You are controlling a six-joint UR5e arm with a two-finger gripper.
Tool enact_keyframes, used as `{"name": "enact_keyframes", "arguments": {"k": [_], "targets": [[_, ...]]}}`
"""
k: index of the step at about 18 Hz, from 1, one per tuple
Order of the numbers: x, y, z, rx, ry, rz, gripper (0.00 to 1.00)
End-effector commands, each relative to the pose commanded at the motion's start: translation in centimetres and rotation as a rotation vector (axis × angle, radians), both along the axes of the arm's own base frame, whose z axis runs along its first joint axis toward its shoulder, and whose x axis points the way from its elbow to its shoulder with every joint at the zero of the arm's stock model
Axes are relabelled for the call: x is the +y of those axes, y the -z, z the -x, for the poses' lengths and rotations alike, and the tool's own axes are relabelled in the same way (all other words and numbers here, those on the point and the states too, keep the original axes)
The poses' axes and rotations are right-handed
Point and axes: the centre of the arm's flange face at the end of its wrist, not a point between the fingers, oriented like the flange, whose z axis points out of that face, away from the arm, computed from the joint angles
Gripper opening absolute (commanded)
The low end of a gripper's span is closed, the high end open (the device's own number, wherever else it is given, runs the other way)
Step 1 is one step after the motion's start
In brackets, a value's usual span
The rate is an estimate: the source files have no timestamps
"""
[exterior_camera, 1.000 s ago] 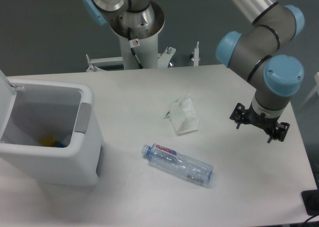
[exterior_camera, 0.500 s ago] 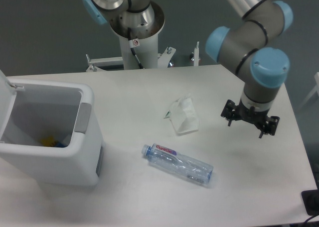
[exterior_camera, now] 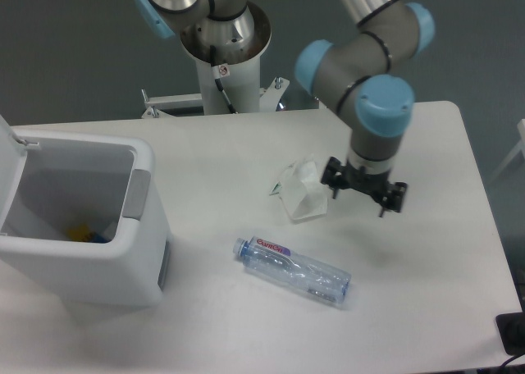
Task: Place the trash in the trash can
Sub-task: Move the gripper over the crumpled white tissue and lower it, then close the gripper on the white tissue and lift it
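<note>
You are looking at the whitish pouch (exterior_camera: 302, 192) lying crumpled just beside the hand (exterior_camera: 363, 188). The clear bottle (exterior_camera: 294, 271), with its blue cap and red-lettered label, is lying on its side nearer the camera. The white trash can (exterior_camera: 80, 220) is standing open, well apart.

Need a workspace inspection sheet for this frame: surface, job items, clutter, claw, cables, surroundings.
Surface: white table, no spills seen.
Job items: pouch lies mid-table; bottle lies on its side in front of it, blue cap toward the bin; bin at the table's left, lid up, with something yellow and blue at the bottom.
Clutter: nothing seen.
Claw: claw hangs just right of the pouch, holding nothing; it is wide open.
Cables: black cable runs down the arm's pedestal; dark object with a cord at the lower right edge.
Surroundings: grey backdrop, metal base brackets behind the table.
</note>
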Motion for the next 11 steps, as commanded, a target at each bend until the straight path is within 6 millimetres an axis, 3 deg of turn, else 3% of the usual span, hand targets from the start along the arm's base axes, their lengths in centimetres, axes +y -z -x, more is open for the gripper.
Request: {"name": "enact_keyframes", "arguments": {"k": [7, 9, 11], "targets": [[1.1, 3.4, -6.1, -0.068, 0.084, 0.061, 0.98], [1.1, 3.9, -6.2, -0.079, 0.082, 0.068, 0.74], [1.2, 4.2, -6.3, -0.085, 0.083, 0.072, 0.32]]}}
